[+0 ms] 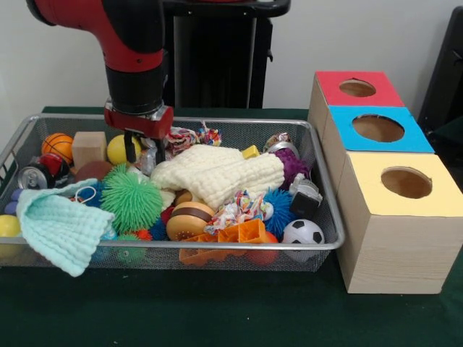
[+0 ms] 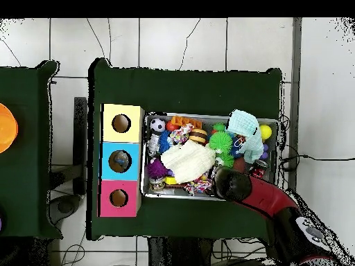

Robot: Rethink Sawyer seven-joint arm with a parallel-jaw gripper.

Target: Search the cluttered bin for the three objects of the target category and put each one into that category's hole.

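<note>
A wire bin point(image 1: 329, 244) point(image 2: 279, 142) holds a jumble of toys. My gripper point(image 1: 145, 153) reaches down into its far left part, fingers apart, beside a yellow ball point(image 1: 119, 150) and a rope toy point(image 1: 189, 137). Something silvery lies between the fingers, and I cannot tell whether they touch it. Nearby are a small basketball point(image 1: 56, 145), a wooden block point(image 1: 88, 147), a soda can point(image 1: 32, 176) and a green spiky ball point(image 1: 132, 200). A cream cloth point(image 1: 217, 172) point(image 2: 187, 161) covers the middle. In the overhead view the arm point(image 2: 239, 187) hides the gripper.
Three boxes with round holes stand beside the bin: red point(image 1: 357, 87) point(image 2: 118, 198), blue point(image 1: 377, 128) point(image 2: 120, 161), yellow point(image 1: 406, 182) point(image 2: 121, 123). A mint cloth point(image 1: 61, 228) hangs over the bin's near left rim. A soccer ball point(image 1: 303, 233), a burger toy point(image 1: 189, 220) and a purple spiky ball point(image 1: 291, 166) also lie inside.
</note>
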